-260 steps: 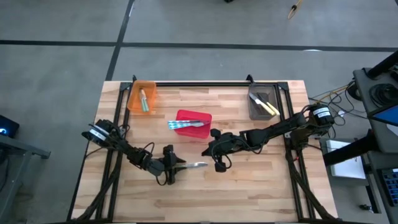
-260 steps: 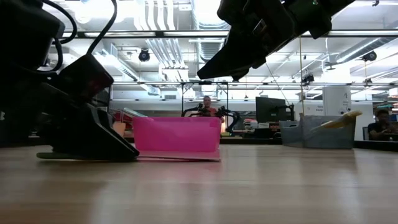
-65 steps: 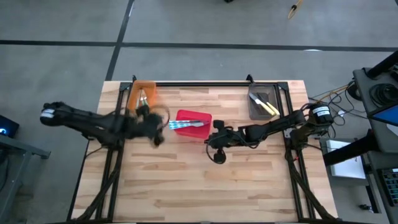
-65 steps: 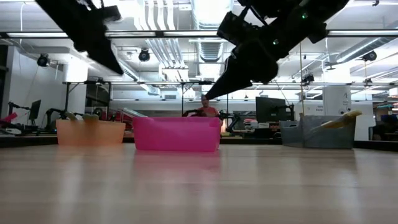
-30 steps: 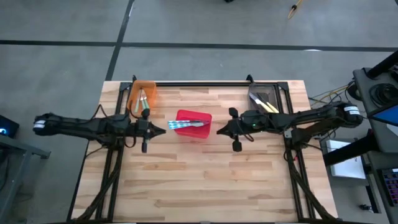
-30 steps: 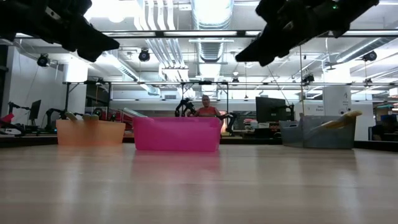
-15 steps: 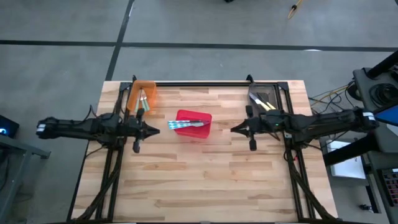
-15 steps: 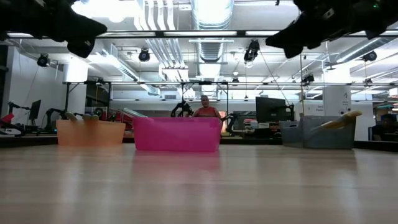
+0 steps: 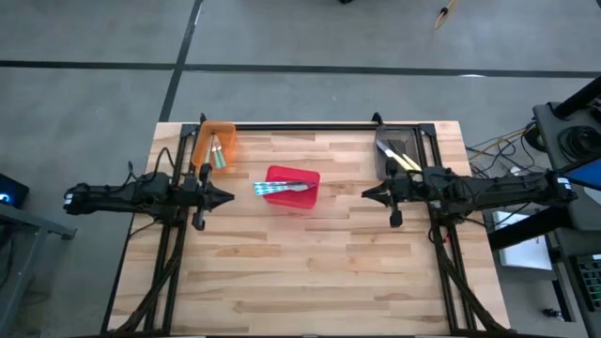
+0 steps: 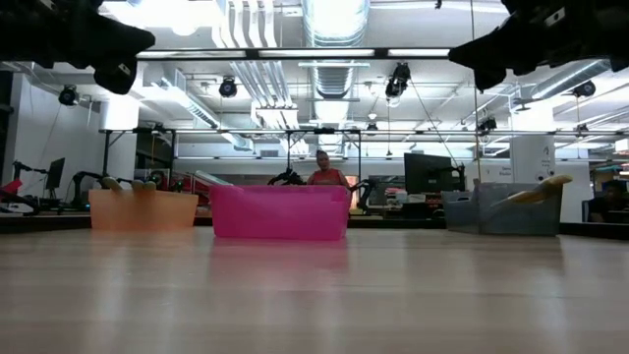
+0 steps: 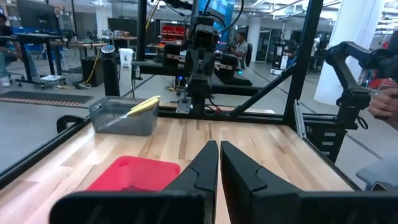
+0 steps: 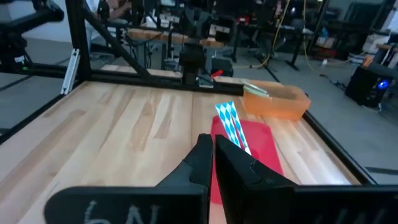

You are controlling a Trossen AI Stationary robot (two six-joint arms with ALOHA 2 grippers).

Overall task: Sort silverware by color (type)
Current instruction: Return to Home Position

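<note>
The silverware lies sorted in three bins. Green-handled pieces lie in the orange bin. Blue-handled pieces lie in the red bin, their ends sticking out over its left rim. Yellow-handled pieces lean in the grey bin. My left gripper hangs shut, level, above the table left of the red bin. My right gripper hangs shut, level, to the right of that bin. Both hold nothing.
A black frame rail runs along the table's far edge, with posts at the corners. The near half of the wooden table is bare wood. People and workstations show in the room beyond the table.
Both grippers have drawn back from the red bin and are now shut and level. My left gripper has gone a little toward the table's left edge. My right gripper has gone farther, toward the table's right edge. The bins and silverware have kept still.
</note>
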